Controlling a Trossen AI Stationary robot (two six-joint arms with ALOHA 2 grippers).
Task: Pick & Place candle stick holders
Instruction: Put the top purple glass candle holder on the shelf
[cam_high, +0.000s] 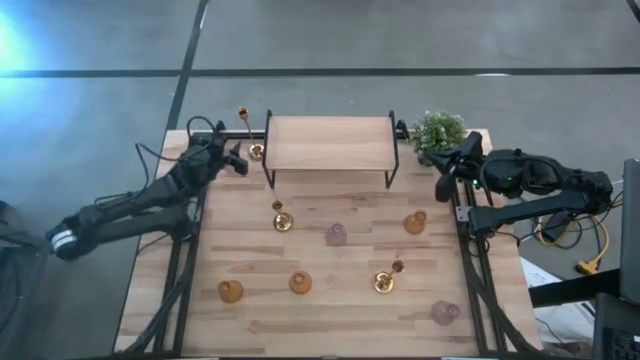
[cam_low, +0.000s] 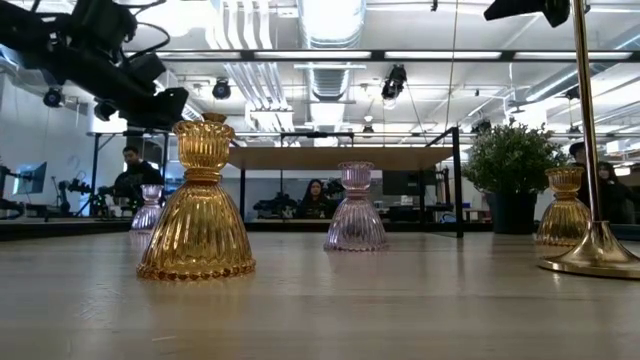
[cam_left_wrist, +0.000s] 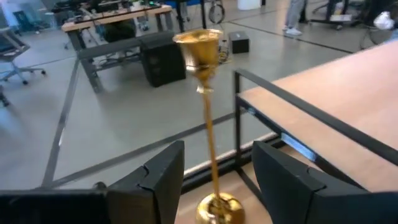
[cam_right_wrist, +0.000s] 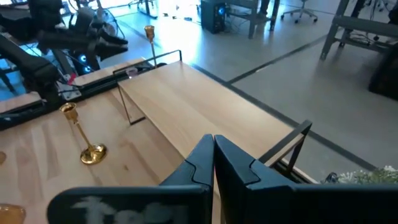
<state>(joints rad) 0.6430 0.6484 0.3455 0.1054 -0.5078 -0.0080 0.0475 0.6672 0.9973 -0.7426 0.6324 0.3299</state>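
Note:
A gold candlestick stands on its round base at the table's far left corner, left of the wooden shelf. My left gripper is open just beside it; in the left wrist view its thin stem rises between my two fingers with a gap on each side. Two more gold candlesticks, amber holders and pink holders stand on the table. My right gripper is shut, raised near the shelf's right end.
A wooden shelf on thin black legs stands at the far middle of the table. A green potted plant sits at the far right corner, close to my right arm. People and workbenches show in the room beyond.

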